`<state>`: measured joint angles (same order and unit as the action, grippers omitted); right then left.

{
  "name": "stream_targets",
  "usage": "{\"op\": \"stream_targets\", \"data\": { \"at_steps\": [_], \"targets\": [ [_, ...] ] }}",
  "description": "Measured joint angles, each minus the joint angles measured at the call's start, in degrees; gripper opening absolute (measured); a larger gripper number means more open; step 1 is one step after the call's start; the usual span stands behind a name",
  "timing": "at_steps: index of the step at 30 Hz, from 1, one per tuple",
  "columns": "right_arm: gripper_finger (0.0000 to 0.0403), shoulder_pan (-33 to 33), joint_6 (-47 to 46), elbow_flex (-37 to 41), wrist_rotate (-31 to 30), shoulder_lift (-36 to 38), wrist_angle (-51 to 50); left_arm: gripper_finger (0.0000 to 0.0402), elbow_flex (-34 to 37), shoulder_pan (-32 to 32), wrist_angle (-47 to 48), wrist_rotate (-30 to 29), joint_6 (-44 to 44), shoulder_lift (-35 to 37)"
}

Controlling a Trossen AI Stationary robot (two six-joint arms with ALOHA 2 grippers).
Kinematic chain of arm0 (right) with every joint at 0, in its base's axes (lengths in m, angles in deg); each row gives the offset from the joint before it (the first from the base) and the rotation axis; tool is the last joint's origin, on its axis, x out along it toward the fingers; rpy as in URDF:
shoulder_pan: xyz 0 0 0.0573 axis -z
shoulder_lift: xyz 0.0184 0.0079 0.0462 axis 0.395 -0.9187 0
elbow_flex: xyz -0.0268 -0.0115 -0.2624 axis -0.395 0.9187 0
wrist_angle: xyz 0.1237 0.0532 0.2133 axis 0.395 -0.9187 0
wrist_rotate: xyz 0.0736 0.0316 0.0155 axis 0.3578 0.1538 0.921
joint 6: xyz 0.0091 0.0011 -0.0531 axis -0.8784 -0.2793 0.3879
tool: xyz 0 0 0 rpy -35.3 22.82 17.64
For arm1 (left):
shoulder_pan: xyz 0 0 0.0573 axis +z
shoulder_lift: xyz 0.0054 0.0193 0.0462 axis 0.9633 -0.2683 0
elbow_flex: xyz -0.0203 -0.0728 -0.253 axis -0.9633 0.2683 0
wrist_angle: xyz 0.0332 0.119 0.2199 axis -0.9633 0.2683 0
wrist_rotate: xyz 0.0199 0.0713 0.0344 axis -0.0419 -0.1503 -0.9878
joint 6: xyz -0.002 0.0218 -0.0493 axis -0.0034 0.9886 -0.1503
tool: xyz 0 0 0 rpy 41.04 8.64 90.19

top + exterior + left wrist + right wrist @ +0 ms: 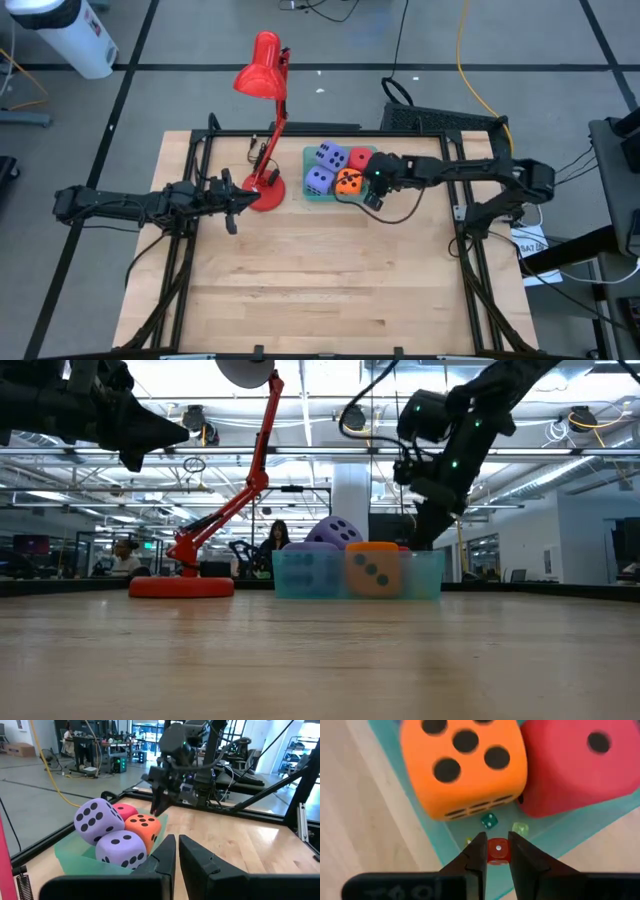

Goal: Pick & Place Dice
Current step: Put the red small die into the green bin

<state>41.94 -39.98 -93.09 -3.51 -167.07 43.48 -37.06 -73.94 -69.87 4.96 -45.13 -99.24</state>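
The right gripper hangs over the teal tray, at its corner beside the orange die, and pinches a tiny red die between its fingertips. Just past that die, on the tray floor, lie a tiny green die and a tiny pale yellow-green one; another small yellowish piece is half hidden behind one finger and hard to make out. The orange die and the red die fill the space behind them, both cut off by the right wrist picture's edge.

In the tray the two purple dice sit on the side nearer the red desk lamp, one stacked partly higher; the orange and red ones lie on the side toward the right arm. From table height the tray's translucent wall blurs what lies low inside, and the red die is almost wholly hidden there.

The lamp's round base stands just beside the tray. The left gripper hovers beyond that base from the tray, fingers pressed together with nothing between them.
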Motion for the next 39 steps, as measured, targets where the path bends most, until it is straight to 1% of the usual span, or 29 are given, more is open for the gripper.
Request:
{"op": "stream_targets", "data": {
  "at_steps": [2,6,9,12,15,22,25,28,31,33,35,39],
  "targets": [
    [0.0050,0.46,0.02,0.00,0.15,-1.47,0.03,0.0035,0.00,-0.01,0.01,0.00,0.01,0.00],
    [0.0050,1.30,0.74,0.00,4.25,-4.21,2.01,0.0035,0.00,-0.01,0.01,0.00,0.37,0.00],
    [0.0053,1.40,0.72,0.00,4.44,-4.81,3.38,0.0035,0.00,0.01,0.01,0.00,0.36,0.00],
    [0.0067,1.40,0.71,0.00,4.29,-4.77,3.93,0.0035,0.00,0.00,0.01,0.00,0.30,0.00],
    [0.0098,1.40,0.69,0.00,4.22,-4.46,4.80,0.0035,0.00,-0.01,0.02,0.00,0.13,0.00],
    [0.0197,1.40,0.50,0.00,4.02,-3.68,4.65,0.0035,0.00,-0.01,0.32,0.00,0.02,0.00],
    [0.0228,1.40,1.02,0.00,4.02,-3.31,4.61,0.0035,0.00,-0.01,0.38,0.00,0.02,0.00],
    [0.0248,1.31,5.01,0.00,4.15,-3.37,4.17,0.0035,0.00,0.00,0.40,0.00,0.02,0.00],
    [0.0254,0.63,11.17,0.00,3.64,-3.35,4.70,0.0035,0.00,-0.01,0.40,0.00,0.02,0.01],
    [0.0253,-0.04,14.88,0.00,2.16,-3.35,5.24,0.0035,0.00,-0.01,0.40,0.00,0.03,0.00],
    [0.0248,-0.75,18.22,0.00,-0.70,-3.35,5.32,0.0035,0.00,-0.01,0.40,0.00,0.04,0.00],
    [0.0239,-2.61,21.20,0.00,-5.94,-3.35,5.65,0.0035,0.00,0.00,0.46,0.00,0.04,0.01]
  ]
}}
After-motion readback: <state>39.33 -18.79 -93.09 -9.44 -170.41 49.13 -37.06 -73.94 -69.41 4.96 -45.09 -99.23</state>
